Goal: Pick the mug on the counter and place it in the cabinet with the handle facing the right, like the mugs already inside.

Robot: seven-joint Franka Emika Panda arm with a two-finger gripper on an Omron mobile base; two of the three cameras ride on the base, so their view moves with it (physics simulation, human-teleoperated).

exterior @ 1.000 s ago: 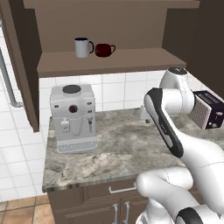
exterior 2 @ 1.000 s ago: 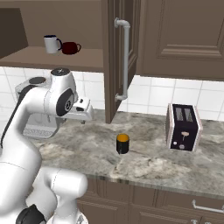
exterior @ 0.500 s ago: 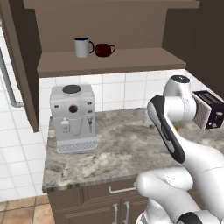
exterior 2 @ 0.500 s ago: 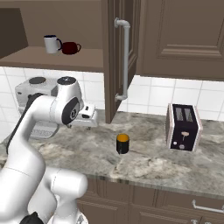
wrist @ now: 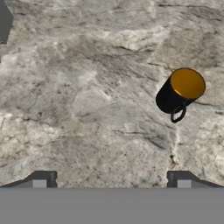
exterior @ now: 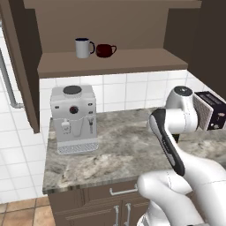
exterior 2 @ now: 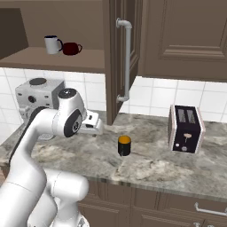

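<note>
The black mug (exterior 2: 124, 145) with its orange-yellow inside stands upright on the marbled counter (exterior 2: 155, 164), in front of the open cabinet door. In the hand view the mug (wrist: 180, 91) lies up and to the right, and its black loop handle (wrist: 178, 114) points toward the bottom of that view. My gripper (wrist: 111, 181) hangs over bare counter (wrist: 87, 87), open, with nothing between its wide-set fingertips. In the right base view the gripper (exterior 2: 95, 128) hovers left of the mug and apart from it. The cabinet shelf (exterior: 132, 62) is above.
A white-grey mug (exterior: 84, 47) and a dark red cup (exterior: 106, 50) stand on the shelf. A coffee machine (exterior: 74, 118) sits at the counter's left and a toaster (exterior 2: 186, 129) at its right. The open cabinet door with its silver bar handle (exterior 2: 127, 57) hangs above the mug.
The arm has swung right and lowered, bringing the hand nearer the mug. The mug has stayed put and the gripper has stayed open.
</note>
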